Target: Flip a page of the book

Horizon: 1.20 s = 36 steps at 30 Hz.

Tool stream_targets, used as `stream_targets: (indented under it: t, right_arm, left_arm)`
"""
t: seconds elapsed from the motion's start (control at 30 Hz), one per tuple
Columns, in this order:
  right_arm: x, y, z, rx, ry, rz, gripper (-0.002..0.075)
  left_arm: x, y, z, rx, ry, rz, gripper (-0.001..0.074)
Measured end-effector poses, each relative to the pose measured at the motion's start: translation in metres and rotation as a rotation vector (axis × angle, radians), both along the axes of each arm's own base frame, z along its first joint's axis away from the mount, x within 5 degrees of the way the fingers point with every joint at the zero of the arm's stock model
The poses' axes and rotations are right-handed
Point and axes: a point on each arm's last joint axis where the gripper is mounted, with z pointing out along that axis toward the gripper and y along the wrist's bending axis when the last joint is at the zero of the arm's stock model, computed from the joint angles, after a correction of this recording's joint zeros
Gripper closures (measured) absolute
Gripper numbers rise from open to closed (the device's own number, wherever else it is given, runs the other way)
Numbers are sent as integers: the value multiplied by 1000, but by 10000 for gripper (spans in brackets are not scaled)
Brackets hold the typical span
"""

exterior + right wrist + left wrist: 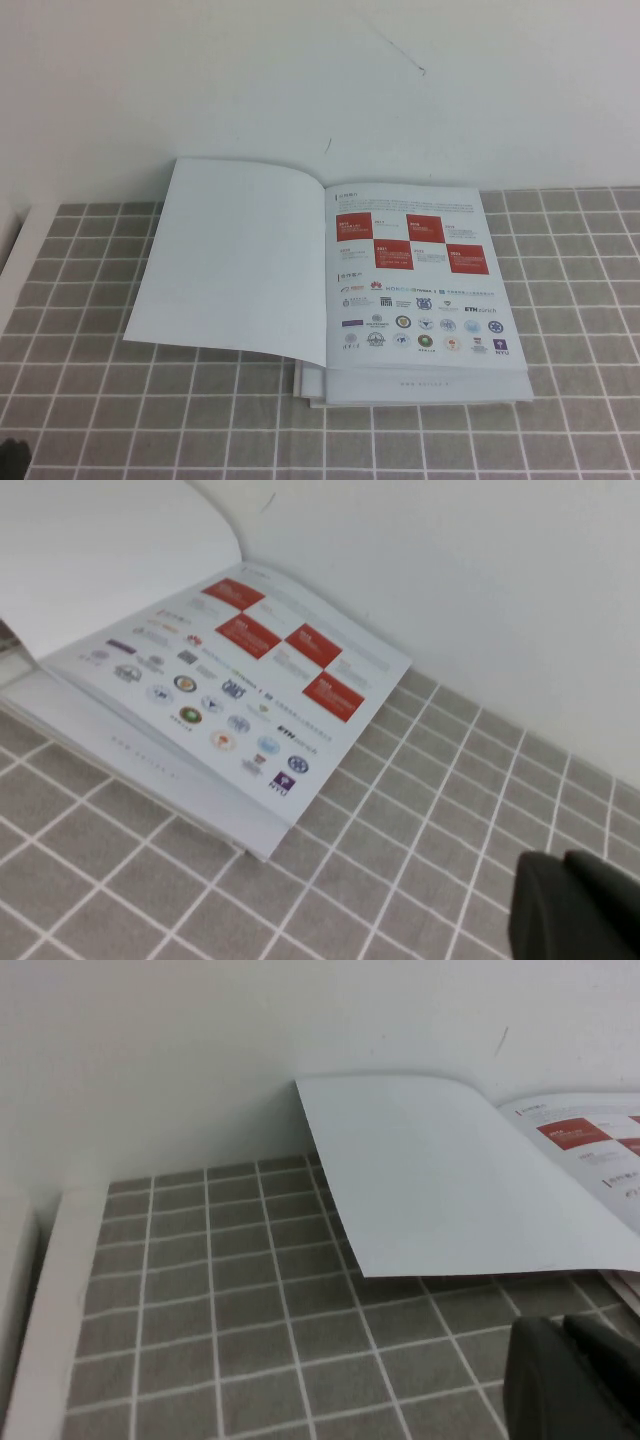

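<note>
We see the book [415,300] lying open on the grey tiled mat [150,420] against the white wall [300,70], its page [240,265] turned over to the left, blank side up. Left gripper [575,1380] sits high near the page's corner; right gripper [580,910] hangs off the book's right. Fingers: closed.

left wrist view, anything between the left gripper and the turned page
Only bare grey checked tablecloth lies between the left gripper and the page. Right gripper sits apart from the book.
</note>
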Motion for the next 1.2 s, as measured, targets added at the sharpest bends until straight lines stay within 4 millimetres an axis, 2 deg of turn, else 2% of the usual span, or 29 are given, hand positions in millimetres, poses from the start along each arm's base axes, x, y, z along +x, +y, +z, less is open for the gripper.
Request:
stream_targets:
  t: [0.2,0.33,0.47,0.57,1.2]
  right_arm:
    - [-2,1,-9,-15,71,16,728]
    - [-3,1,-12,-24,108,25,728]
    - [-4,2,-13,-27,120,28,728]
    - [-4,2,-13,-27,120,28,728]
    - [-4,2,-13,-27,122,29,728]
  left_arm:
    - [-11,3,-3,250,-102,4,738]
    - [-11,7,-11,229,-67,37,738]
    - [-11,8,-23,119,34,61,738]
    - [-12,9,-30,124,113,65,738]
    - [-13,9,-30,124,122,72,738]
